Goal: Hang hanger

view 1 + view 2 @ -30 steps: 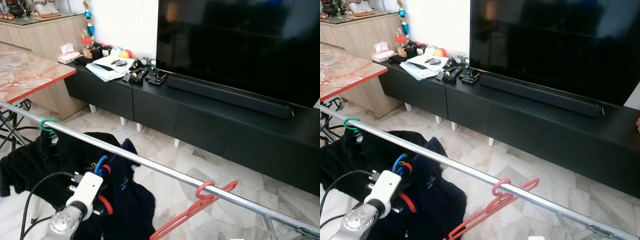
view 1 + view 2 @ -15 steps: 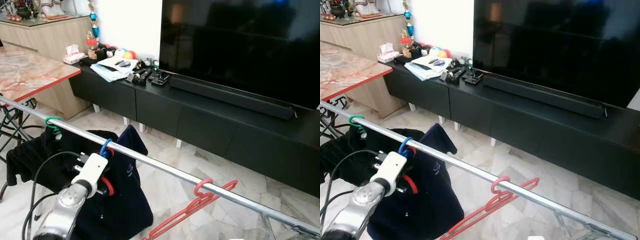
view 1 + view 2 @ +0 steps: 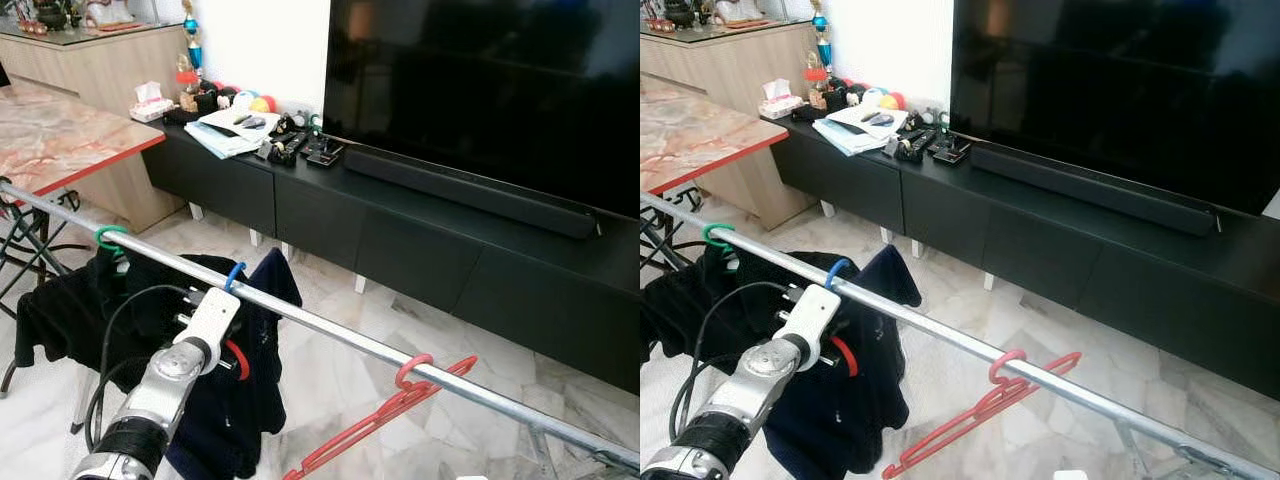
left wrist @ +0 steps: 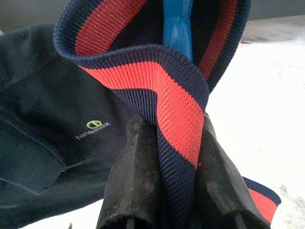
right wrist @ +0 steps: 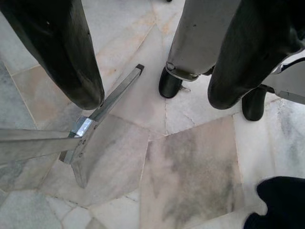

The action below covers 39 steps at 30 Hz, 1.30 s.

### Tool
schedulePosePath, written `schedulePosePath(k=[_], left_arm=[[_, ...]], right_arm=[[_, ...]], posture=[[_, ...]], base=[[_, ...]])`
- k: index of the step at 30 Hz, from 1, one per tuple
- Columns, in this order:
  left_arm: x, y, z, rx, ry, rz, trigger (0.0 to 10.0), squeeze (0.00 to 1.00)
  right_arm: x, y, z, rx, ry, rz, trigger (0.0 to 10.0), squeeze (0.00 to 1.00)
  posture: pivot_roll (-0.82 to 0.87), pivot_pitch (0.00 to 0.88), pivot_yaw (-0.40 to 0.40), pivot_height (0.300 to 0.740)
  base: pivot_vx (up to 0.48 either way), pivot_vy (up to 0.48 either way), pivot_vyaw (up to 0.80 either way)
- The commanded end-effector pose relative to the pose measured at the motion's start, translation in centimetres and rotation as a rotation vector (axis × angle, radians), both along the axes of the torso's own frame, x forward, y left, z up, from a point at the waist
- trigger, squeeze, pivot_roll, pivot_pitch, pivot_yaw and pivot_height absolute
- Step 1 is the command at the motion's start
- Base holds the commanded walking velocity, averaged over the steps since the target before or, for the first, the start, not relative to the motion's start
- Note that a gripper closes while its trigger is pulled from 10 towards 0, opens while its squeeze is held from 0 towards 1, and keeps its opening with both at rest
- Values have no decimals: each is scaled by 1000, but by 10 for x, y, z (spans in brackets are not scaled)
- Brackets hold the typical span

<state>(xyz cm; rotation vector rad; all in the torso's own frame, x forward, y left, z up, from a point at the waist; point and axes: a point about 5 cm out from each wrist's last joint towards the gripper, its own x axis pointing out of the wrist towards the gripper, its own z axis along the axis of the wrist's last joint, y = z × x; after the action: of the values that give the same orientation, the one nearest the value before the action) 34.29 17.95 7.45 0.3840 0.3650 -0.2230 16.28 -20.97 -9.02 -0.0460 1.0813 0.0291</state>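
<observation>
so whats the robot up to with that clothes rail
The left gripper is shut on the red-and-navy striped collar of a dark navy shirt, whose blue plastic hanger has its hook over the silver metal rail. An empty red plastic hanger hangs further along. The right gripper hangs open above the marble floor.

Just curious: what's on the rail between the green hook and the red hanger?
A blue hanger hook carrying a dark navy shirt, seen in both eye views.
</observation>
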Motion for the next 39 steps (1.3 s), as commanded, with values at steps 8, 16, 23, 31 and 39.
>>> schedulePosePath(k=[8,16,23,31,39], left_arm=[[4,-13,-9,-8,119,3,10000,0],[0,-9,-16,-44,151,74,10000,0],[-2,-11,-11,-85,78,87,10000,1000],[-10,-12,6,-118,-67,55,10000,1000],[-30,-5,14,-124,-118,73,10000,1000]], right_arm=[[0,-1,0,-5,7,-1,10000,0],[0,-1,0,-6,12,5,10000,0],[0,0,0,-3,11,9,10000,0],[-1,1,-1,0,14,11,10000,0],[-2,1,-1,3,15,9,10000,0]], posture=[[133,0,-23,740],[146,0,-26,740],[152,0,-23,740],[160,0,-20,740],[164,0,-13,740]], base=[[0,0,0],[0,0,0],[0,0,0],[0,0,0],[0,0,0]])
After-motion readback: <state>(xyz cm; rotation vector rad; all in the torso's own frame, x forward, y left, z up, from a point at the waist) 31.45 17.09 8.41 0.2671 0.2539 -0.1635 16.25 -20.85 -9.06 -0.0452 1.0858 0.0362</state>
